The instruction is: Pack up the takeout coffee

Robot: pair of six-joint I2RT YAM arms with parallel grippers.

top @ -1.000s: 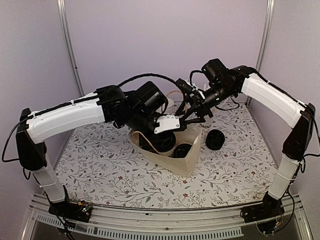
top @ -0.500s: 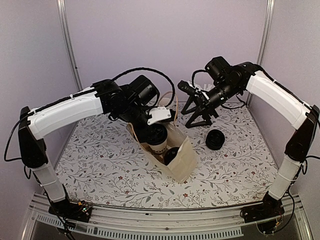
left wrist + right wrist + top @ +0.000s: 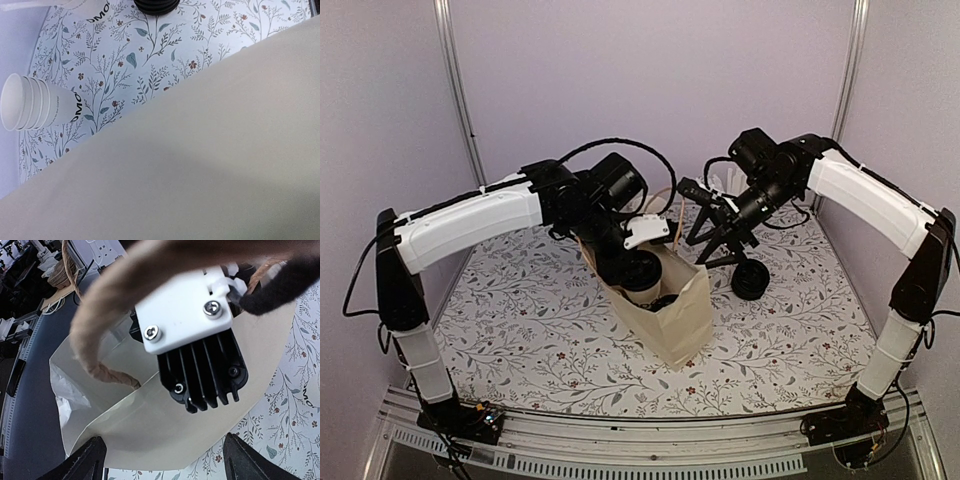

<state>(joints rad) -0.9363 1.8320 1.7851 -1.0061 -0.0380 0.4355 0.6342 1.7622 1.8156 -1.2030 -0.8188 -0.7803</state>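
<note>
A takeout coffee cup [image 3: 640,290], white with a black lid, sits low in the mouth of the cream paper bag [image 3: 675,318]. My left gripper [image 3: 635,262] reaches down into the bag and is shut on that cup. A second black-lidded cup [image 3: 666,300] rests deeper inside. The left wrist view shows mostly the bag's wall [image 3: 200,160], and its own fingers are hidden. My right gripper [image 3: 718,243] hangs open just right of the bag. Its fingers [image 3: 90,460] are spread wide near the bag's rim [image 3: 150,425], with nothing between them.
A stack of black lids [image 3: 750,280] sits on the floral tablecloth right of the bag, under my right gripper. A stack of empty white MOO cups [image 3: 30,102] stands upright. The bag's rope handle [image 3: 100,315] loops near my right wrist camera.
My right gripper opened wider and moved slightly to the right. The left arm lowered the cup into the bag, which now stands more upright.
</note>
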